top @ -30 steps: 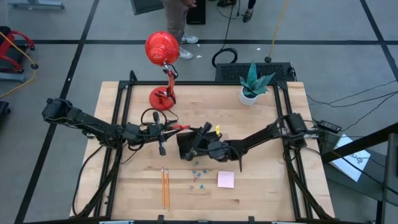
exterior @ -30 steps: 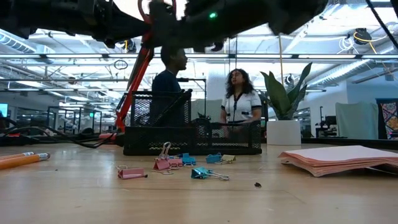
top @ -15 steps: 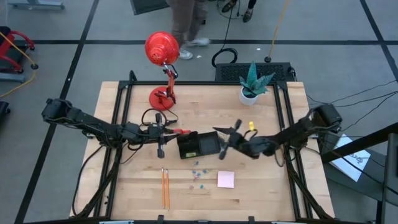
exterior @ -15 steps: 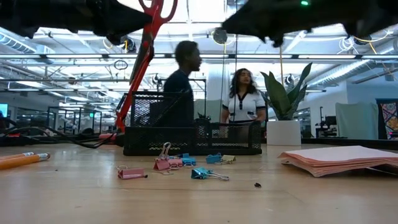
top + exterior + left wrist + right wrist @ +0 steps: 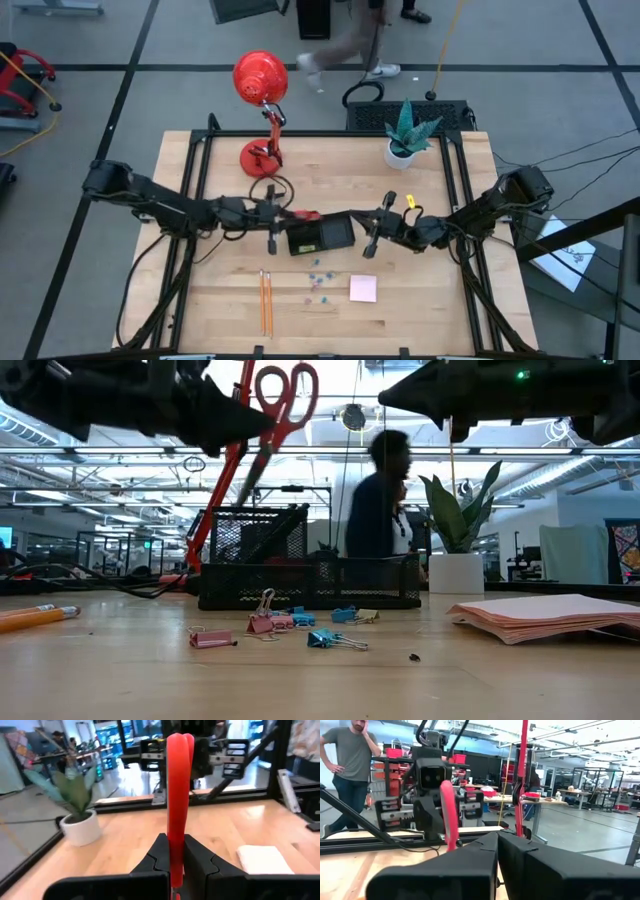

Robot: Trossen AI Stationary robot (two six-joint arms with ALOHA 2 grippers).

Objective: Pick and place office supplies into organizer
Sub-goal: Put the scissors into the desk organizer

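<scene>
The red-handled scissors point(image 5: 304, 214) hang in the air over the left part of the black organizer point(image 5: 320, 235), with my left gripper point(image 5: 290, 214) shut on them. In the low view their handle loops point(image 5: 285, 385) stand high above the organizer point(image 5: 310, 575). My right gripper point(image 5: 362, 226) hovers shut and holds nothing, just right of the organizer. Two orange pencils point(image 5: 266, 303), small clips point(image 5: 318, 278) and a pink sticky pad point(image 5: 363, 289) lie flat near the front edge. A yellow piece point(image 5: 408, 201) lies by the right arm. My left gripper pinches the scissors between its two fingers on the red handle stems point(image 5: 175, 862), short of the loops. The fingers come level from the table's left. The scissors are lifted clear and stand on edge, with the loops point(image 5: 178, 750) sticking out past the fingertips and tilted upward.
A red desk lamp point(image 5: 262, 80) stands at the back left and a potted plant point(image 5: 405, 135) at the back right. A black box with cables point(image 5: 410, 108) sits behind the table. People move in the room beyond the far edge.
My right gripper has drawn back from above the organizer toward the table's right edge and has shut on nothing. My left gripper has carried the scissors toward the organizer and a little down, so their red loops now show fully in the low view.
</scene>
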